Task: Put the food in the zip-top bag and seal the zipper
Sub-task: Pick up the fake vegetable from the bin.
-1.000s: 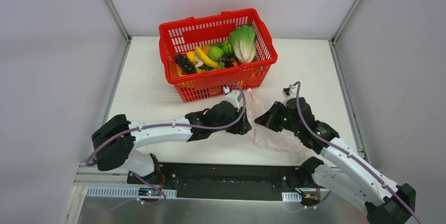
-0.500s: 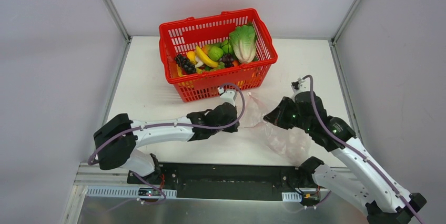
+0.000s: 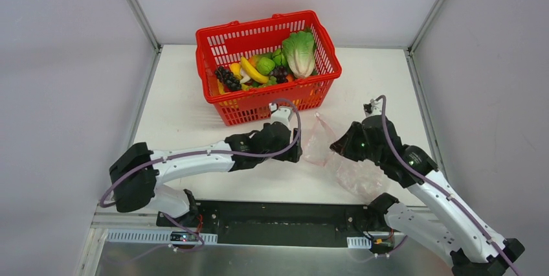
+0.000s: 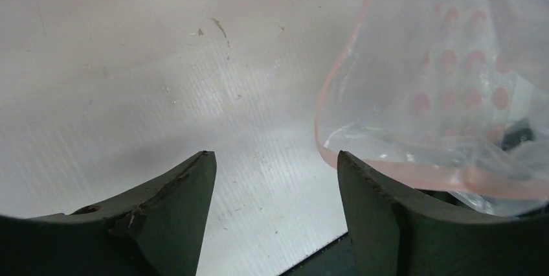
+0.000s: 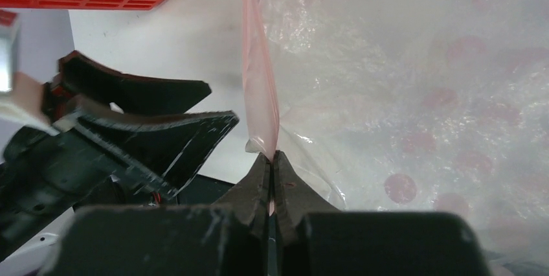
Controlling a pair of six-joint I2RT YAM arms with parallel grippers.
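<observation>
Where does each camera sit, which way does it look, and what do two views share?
Top external: high behind the bases, looking down on white table, red mesh basket, left arm, right arm.
Left wrist: looks past open left gripper at clear plastic zip-top bag.
Right wrist: looks along right gripper, shut on pink zipper strip, toward the basket.
Shared: both wrist views show the bag.

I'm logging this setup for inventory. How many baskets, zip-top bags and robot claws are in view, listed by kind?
red basket: 1
zip-top bag: 1
claws: 2, the left claw open, the right claw shut on the bag's pink edge
Total: 4
</observation>
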